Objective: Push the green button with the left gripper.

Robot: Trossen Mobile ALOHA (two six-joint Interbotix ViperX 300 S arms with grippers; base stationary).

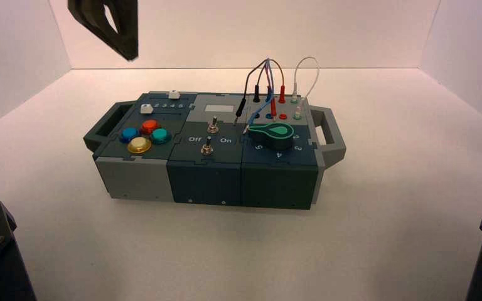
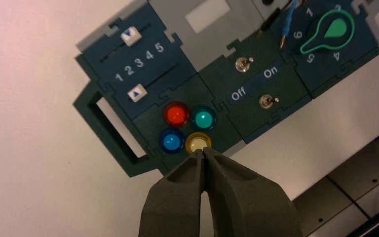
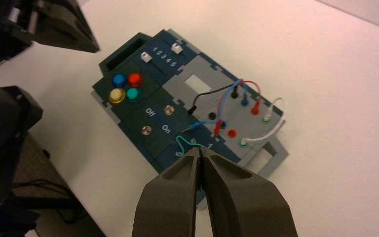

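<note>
My left pincer is clenched, tips together with nothing between them, hanging above the box near its left end, apart from the green button. That button sits toward the box's near left corner, between the red button and the yellow button. My right pincer is moving over the box's right part, clenched too.
</note>
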